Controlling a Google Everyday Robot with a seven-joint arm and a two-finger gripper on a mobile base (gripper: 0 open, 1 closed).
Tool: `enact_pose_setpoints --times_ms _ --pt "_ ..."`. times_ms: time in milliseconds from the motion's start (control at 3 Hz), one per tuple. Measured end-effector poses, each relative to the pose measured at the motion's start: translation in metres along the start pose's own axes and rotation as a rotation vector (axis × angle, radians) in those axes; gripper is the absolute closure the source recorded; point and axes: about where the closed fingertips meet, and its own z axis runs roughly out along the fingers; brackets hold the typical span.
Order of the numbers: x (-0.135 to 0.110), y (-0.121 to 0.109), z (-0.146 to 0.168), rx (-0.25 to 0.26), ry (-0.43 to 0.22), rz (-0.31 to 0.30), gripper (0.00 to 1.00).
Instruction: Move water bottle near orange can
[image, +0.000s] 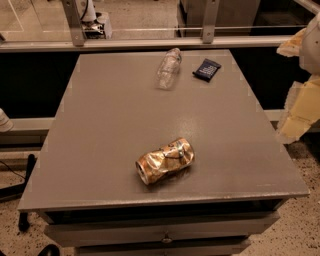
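The water bottle (168, 68), small, clear and crinkled, lies on its side near the far edge of the grey table (100, 125). The orange can (165, 161), crushed and shiny with a silver end, lies on its side near the table's front, well apart from the bottle. My gripper (296, 114) shows as pale, blurred parts at the right edge of the view, beyond the table's right side, away from both things and holding nothing that shows.
A flat dark blue packet (207, 69) lies just right of the bottle near the far edge. A metal rail (150, 44) runs behind the table. Drawers sit under the table's front. Dark cables lie on the floor at left.
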Motion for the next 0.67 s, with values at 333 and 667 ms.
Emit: enact_pose_setpoints --times_ms 333,667 --pt "0.0 0.0 0.0 0.0 0.0 0.0 0.0" --pt "-0.017 -0.025 0.005 0.043 -0.046 -0.054 0.0"
